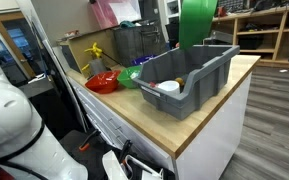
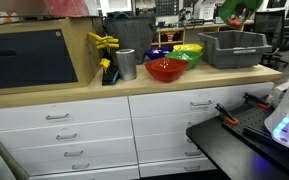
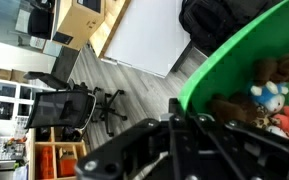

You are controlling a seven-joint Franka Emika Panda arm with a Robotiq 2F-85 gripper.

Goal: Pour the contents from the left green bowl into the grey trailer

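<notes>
Aloft over grey trailer [image 2: 234,48]: left green bowl [image 2: 232,7]; red bowl [image 2: 167,69] on counter [image 2: 84,88].

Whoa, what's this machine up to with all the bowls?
A robot arm has its fingers clamped on a green bowl. It holds the bowl high above the big grey trailer on the counter, and the bowl looks tipped on its side. The wrist view shows small toys inside the bowl, so they have not yet dropped out. A red bowl and a second green bowl sit beside the trailer.
</notes>
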